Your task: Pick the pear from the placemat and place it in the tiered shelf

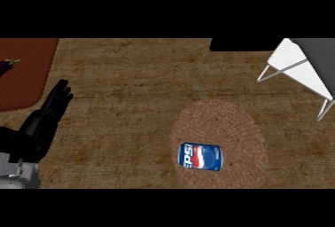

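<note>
A round woven brown placemat (219, 119) lies on the counter right of centre. On its lower part a blue Pepsi can (201, 156) lies on its side. No pear shows anywhere in the head view. The white and grey tiered shelf (297, 62) stands at the top right, partly cut off by the edge. My left hand (49, 111) rests open at the left edge, fingers straight and pointing up, well away from the placemat. My right hand is out of view.
A dark red mat (23, 71) covers the top left corner, with a purple object (8, 65) at its left edge. Bare wooden counter (131, 88) stretches between the red mat and the placemat.
</note>
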You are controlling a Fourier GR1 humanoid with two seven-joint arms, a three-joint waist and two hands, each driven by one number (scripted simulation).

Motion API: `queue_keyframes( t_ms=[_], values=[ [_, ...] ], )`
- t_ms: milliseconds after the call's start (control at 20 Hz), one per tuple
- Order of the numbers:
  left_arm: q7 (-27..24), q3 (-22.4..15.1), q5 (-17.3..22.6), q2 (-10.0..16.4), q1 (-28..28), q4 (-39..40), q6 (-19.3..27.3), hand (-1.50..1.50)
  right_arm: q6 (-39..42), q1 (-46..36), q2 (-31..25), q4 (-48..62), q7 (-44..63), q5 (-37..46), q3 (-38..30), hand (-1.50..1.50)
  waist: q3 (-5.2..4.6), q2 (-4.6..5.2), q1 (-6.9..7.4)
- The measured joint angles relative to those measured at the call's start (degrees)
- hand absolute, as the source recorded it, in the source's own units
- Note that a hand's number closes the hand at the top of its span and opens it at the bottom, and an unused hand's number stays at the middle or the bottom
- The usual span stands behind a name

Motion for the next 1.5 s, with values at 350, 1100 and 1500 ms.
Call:
queue_keyframes(
  t_ms=[350,1100,1500],
  values=[
    [0.63,-0.42,-0.45,-0.37,-0.71,-0.14,0.05,0.00,16.88,-2.51,-5.84,10.80,3.79,13.19,13.11,1.50,0.08,0.02,0.67],
    [1.19,-0.20,-1.71,-2.14,-1.20,-0.86,-1.39,0.00,25.80,-6.47,-11.41,11.50,-8.33,16.78,9.78,1.50,0.40,0.58,2.45],
    [0.31,0.36,-2.22,-2.69,-0.99,-0.12,-2.23,0.00,38.61,-4.46,-10.77,13.40,-16.96,14.75,7.05,1.50,0.41,0.66,2.44]
  ],
)
